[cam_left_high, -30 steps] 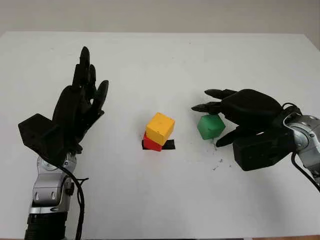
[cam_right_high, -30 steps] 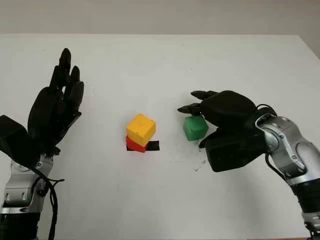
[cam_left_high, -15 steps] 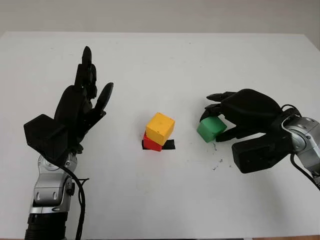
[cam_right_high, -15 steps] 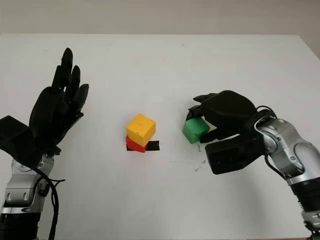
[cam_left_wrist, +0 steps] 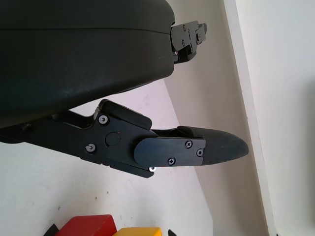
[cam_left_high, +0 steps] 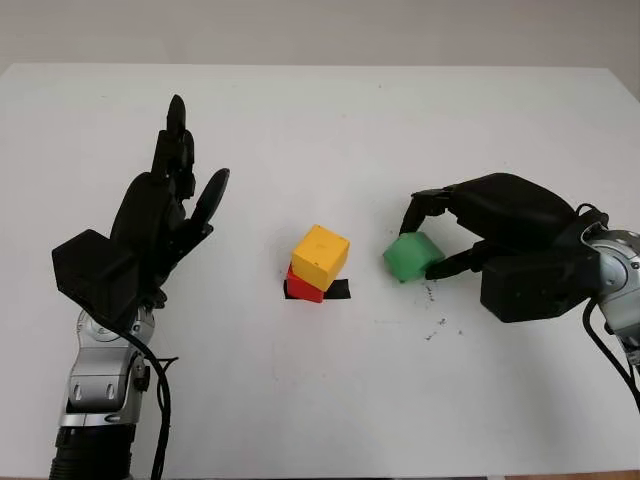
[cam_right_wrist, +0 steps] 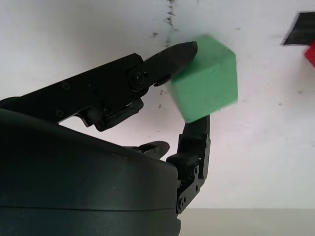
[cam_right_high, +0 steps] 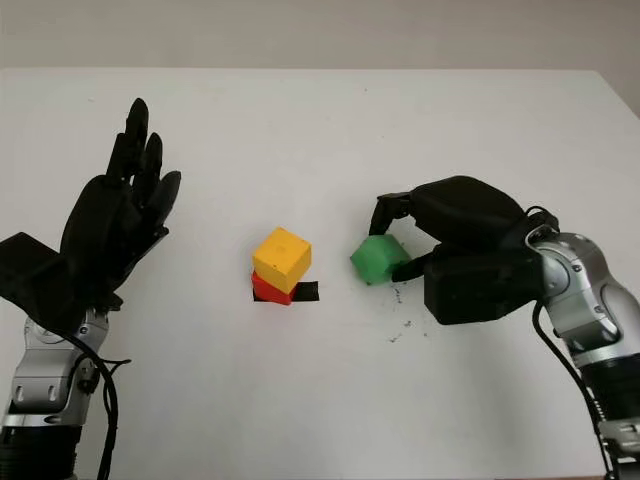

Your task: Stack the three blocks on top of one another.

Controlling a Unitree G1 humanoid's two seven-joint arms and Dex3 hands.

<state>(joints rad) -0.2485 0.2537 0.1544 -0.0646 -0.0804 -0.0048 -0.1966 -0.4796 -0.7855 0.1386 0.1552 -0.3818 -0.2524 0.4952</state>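
Note:
A yellow block (cam_left_high: 321, 255) sits askew on a red block (cam_left_high: 303, 285) at the table's middle, over a black tape mark (cam_left_high: 338, 289). Just right of that pair, my right hand (cam_left_high: 428, 232) is shut on the green block (cam_left_high: 411, 256), pinching it between fingertips and thumb; the block is tilted and looks lifted slightly off the table. The right wrist view shows the green block (cam_right_wrist: 205, 84) clamped between fingertips (cam_right_wrist: 183, 49). My left hand (cam_left_high: 165, 215) is open, raised upright at the left, well away from the blocks.
The white table (cam_left_high: 320, 130) stretches wide around the blocks. Small dark specks (cam_left_high: 438, 325) mark the surface under my right hand. The table's far edge meets a pale wall.
My right hand closed on the green block, tilting it. The left hand barely moved.

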